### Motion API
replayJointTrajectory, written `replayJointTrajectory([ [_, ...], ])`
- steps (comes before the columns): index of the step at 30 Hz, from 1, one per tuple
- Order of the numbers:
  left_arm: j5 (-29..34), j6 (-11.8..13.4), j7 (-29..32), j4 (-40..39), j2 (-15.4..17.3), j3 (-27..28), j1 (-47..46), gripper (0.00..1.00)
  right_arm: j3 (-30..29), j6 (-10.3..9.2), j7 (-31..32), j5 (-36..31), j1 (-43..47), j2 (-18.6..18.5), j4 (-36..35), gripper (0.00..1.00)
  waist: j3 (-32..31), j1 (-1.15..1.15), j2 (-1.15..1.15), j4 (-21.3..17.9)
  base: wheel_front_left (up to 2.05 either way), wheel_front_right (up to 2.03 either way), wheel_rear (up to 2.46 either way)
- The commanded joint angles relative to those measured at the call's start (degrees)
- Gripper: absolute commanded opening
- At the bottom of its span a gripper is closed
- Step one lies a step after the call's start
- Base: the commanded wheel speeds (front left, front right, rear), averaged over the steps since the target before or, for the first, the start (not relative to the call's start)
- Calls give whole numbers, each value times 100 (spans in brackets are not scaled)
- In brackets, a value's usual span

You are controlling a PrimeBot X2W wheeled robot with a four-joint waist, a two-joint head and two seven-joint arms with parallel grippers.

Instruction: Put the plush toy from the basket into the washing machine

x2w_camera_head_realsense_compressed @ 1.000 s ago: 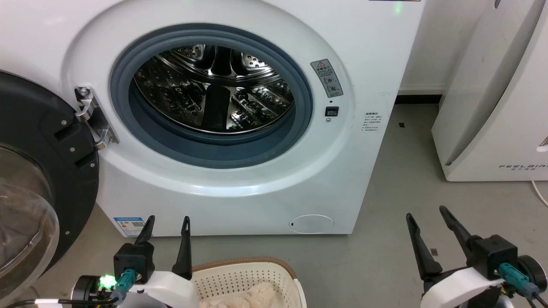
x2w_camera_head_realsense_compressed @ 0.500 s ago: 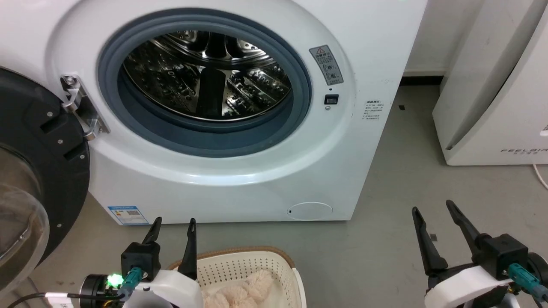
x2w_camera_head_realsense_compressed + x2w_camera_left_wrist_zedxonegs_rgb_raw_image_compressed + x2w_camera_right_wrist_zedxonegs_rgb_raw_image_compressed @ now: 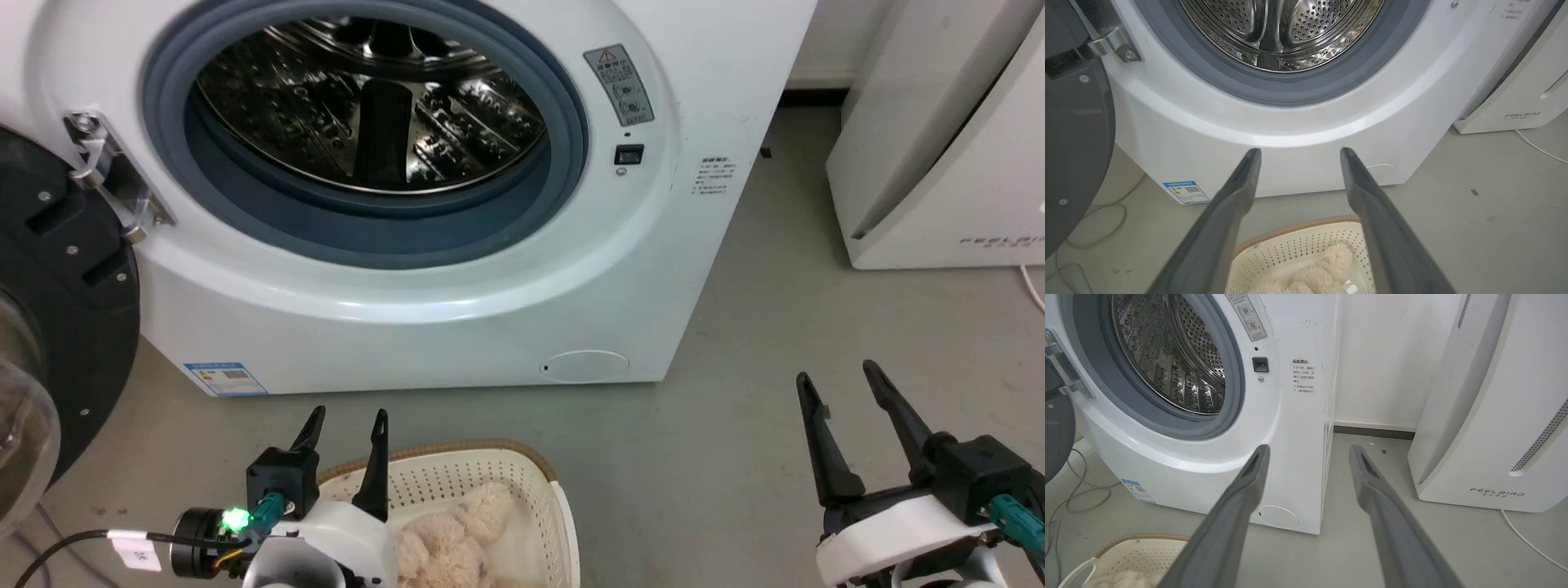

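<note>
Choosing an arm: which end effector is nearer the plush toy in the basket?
Left. The left end effector hovers open by the left rim of the basket, close beside the plush toy. The right end effector is open over the floor, well to the toy's right.

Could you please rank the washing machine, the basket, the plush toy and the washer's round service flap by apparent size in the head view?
1. washing machine, by far.
2. basket, cut off by the bottom edge.
3. plush toy, lying inside it, partly cut off.
4. round service flap.
</note>
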Motion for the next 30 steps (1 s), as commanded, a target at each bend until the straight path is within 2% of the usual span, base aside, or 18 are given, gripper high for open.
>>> replayJointTrajectory([
  [1,-17,-23,-61,108,16,-9,-145,100,-27,-2,-75,42,-126,-1,-53,100,83,0,0,-26,0,0,0],
  [11,-45,-136,-169,689,84,-130,-459,100,-62,-2,-182,68,-218,-1,-112,100,442,0,0,-92,0,0,0],
  [30,-53,-296,-396,2314,337,-550,-1487,100,-174,-3,-408,299,-519,-1,-230,100,1401,0,0,-353,0,0,0],
])
